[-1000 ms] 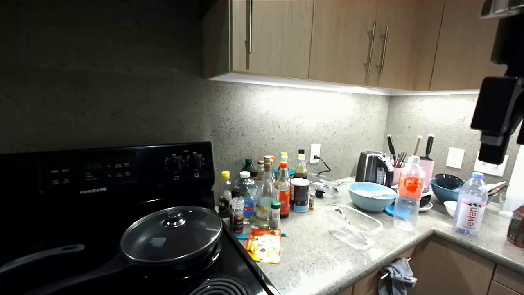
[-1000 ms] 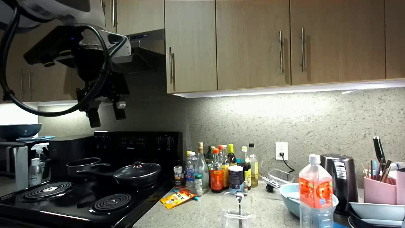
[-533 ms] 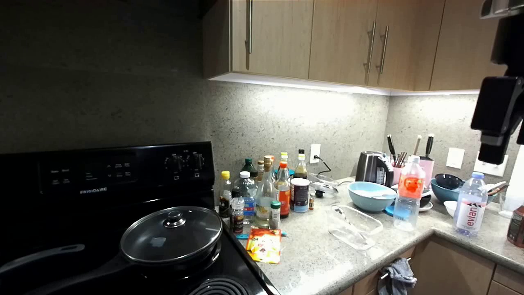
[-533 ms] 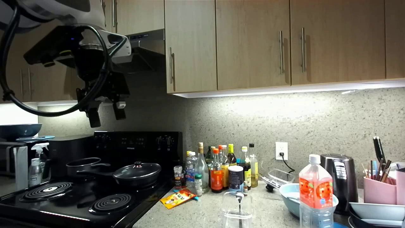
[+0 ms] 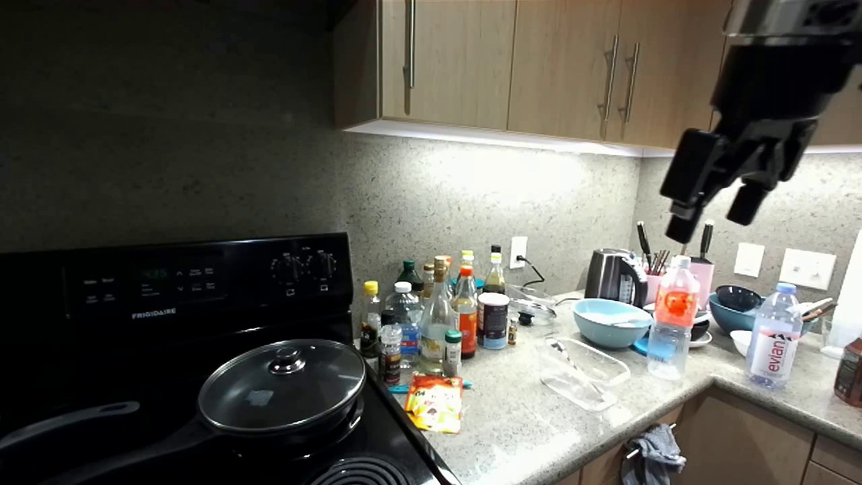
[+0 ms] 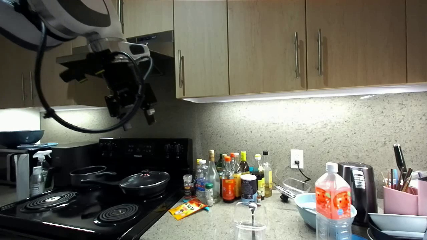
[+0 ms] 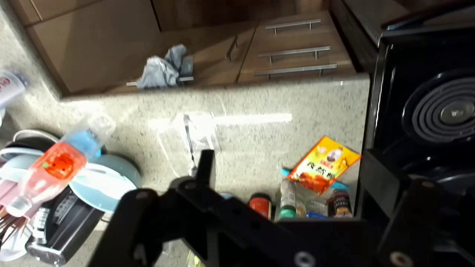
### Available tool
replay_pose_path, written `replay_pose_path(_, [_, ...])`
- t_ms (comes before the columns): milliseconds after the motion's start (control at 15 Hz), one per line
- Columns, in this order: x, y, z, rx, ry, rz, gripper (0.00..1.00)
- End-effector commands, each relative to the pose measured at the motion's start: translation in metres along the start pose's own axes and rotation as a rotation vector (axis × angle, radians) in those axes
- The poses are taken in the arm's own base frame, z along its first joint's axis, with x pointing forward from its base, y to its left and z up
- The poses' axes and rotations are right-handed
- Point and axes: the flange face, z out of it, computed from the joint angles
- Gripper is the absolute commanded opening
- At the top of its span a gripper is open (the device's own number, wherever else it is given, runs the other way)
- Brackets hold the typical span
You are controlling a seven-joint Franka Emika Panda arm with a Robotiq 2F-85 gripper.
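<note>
My gripper (image 5: 712,219) hangs high in the air, well above the counter, and is open. In an exterior view it shows at the upper left (image 6: 138,122), partly behind its cable loop. In the wrist view the fingers (image 7: 205,167) stand wide apart, with nothing between them (image 7: 291,168). Beyond them, far below, lies a yellow and orange packet (image 7: 323,165) on the counter. It also shows in both exterior views (image 5: 434,403) (image 6: 187,208). Several bottles, one with an orange label (image 6: 228,188), stand behind it. A clear plastic container (image 6: 250,227) with a spoon (image 6: 252,210) lies nearby.
A lidded pan (image 5: 283,391) sits on the black stove (image 6: 100,230). A light blue bowl (image 5: 609,330), a tall bottle with a red label (image 6: 333,200) and a kettle (image 6: 357,190) stand along the counter. Wall cabinets (image 6: 267,46) overhang it. An evian bottle (image 5: 773,343) stands near the corner.
After staying still at first, my arm and gripper have moved: leftward in an exterior view, rightward in an exterior view, with the gripper now more tilted. The objects on the counter have not moved.
</note>
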Motion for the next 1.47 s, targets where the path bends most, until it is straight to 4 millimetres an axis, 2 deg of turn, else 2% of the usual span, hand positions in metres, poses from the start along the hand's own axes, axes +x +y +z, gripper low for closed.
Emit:
replay_pose_path(0, [0.017,-0.001,0.005,0.003,0.056,0.019,1.00])
replay_pose_path(133, [0.026,-0.001,0.016,0.006,0.049,0.023,1.00])
replay_pose_path(333, [0.023,-0.002,0.009,0.008,0.059,0.018,1.00])
replay_pose_path(400, [0.027,-0.003,0.014,-0.007,0.130,0.032,1.00])
replay_pose_path(533, [0.047,0.008,0.034,0.019,0.185,0.079,1.00])
replay_pose_path(667, [0.069,0.031,0.065,0.018,0.200,0.120,1.00])
replay_pose_path(867, [0.094,0.076,0.118,-0.021,0.159,0.201,1.00])
replay_pose_path(1000, [0.101,0.102,0.149,-0.070,0.108,0.233,1.00])
replay_pose_path(1067, [0.087,0.090,0.127,-0.042,0.130,0.199,1.00])
replay_pose_path(1133, [0.090,0.098,0.139,-0.047,0.107,0.211,1.00])
replay_pose_path(1200, [0.091,0.100,0.142,-0.042,0.100,0.213,1.00])
replay_pose_path(1400, [0.092,0.091,0.132,-0.036,0.122,0.196,1.00])
